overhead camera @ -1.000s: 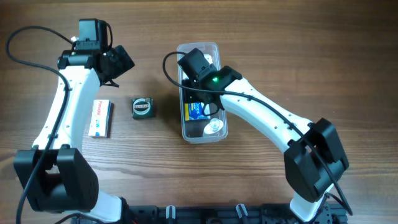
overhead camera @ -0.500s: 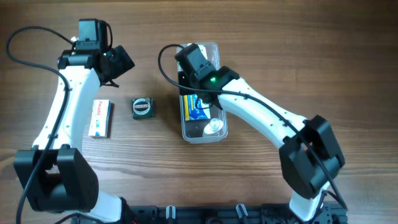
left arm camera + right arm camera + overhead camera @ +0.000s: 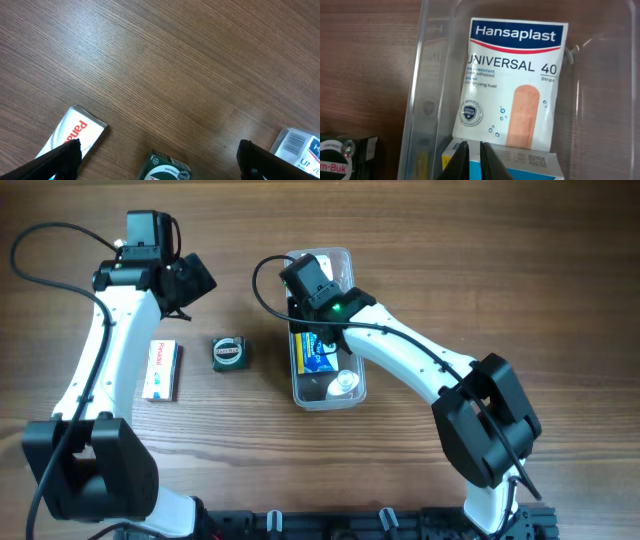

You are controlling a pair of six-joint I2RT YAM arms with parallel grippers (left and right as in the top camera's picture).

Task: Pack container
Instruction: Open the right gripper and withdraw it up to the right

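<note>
While the right tool (image 3: 474, 156) is pressed together, left tool (image 3: 157, 159) spread, the clear container (image 3: 421, 75) holds boxes (image 3: 512, 85).

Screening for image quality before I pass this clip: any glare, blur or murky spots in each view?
Overhead: even light, sharp, soft arm shadows; the clear container reads faintly. Left wrist: crisp wood grain; the open left gripper is dark silhouette. Right wrist: Hansaplast box print legible, faint reflections on the container wall, the shut right gripper dark at bottom.
</note>
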